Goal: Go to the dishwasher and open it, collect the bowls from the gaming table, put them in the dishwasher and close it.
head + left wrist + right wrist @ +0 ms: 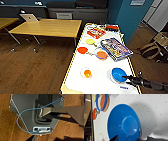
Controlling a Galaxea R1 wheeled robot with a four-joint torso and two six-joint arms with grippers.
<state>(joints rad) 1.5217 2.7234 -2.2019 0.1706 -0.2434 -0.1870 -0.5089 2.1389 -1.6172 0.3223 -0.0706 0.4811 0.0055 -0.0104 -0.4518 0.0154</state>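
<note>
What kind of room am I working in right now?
Probably an office break or games room: a long white gaming table with paddles and a boxed game, plain wooden tables on wood flooring, and a laptop.

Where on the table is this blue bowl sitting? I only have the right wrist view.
Observer: The blue bowl is near the close right corner of the long white table.
Operator: How close is the right arm to it?
Observer: In the head view the right end effector is at the bowl's right rim, coming in from the table's right side.
Operator: Any other bowl nearby?
Observer: A small pale bowl with an orange ball in it stands to the left of the blue one, apart from it.
</note>
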